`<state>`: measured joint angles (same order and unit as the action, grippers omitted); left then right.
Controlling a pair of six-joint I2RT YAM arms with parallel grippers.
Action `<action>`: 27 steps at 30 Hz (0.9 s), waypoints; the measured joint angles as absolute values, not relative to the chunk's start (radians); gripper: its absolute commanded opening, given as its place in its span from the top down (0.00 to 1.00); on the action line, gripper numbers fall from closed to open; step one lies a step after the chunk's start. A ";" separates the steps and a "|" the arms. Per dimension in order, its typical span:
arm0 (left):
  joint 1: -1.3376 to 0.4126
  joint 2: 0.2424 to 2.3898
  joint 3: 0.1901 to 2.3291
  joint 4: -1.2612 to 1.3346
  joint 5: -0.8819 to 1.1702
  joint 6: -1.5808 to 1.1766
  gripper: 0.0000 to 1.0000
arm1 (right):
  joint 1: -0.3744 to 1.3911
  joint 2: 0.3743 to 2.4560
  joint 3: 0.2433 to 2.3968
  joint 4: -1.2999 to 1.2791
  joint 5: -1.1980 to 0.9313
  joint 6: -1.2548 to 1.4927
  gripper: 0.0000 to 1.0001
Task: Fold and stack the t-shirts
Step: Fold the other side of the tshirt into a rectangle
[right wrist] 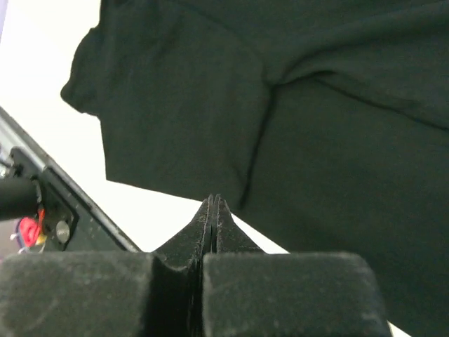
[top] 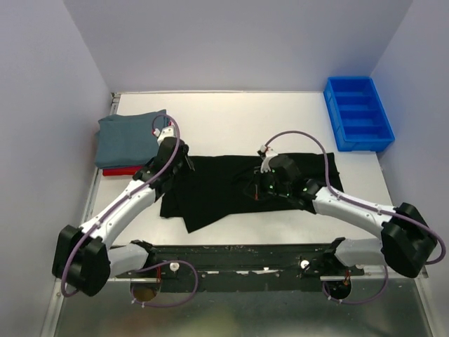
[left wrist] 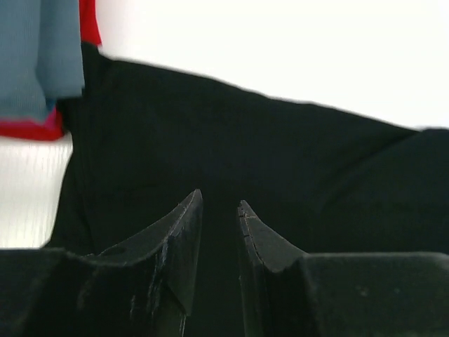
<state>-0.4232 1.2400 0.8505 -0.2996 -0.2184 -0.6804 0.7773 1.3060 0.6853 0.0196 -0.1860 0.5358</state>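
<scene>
Lying folded at the worktop's far left, the grey-blue t-shirt rests on the red t-shirt. The left hand, fingers narrowly parted, hangs over the spread black t-shirt's left edge. The right hand, fingers pressed together, hangs over its middle.

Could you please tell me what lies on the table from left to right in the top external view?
grey-blue t-shirt → black t-shirt → blue bin
</scene>
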 measured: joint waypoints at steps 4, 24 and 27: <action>-0.464 1.103 0.738 -0.315 -0.209 -0.724 0.63 | 0.716 1.257 0.719 -0.105 -0.049 0.513 0.99; -0.582 1.713 1.141 -0.204 -0.150 -0.685 0.71 | 0.149 1.461 0.918 -0.376 0.193 0.561 0.99; -0.553 1.747 1.134 -0.197 -0.136 -0.684 0.71 | 0.073 1.514 0.937 -0.389 0.194 0.582 0.99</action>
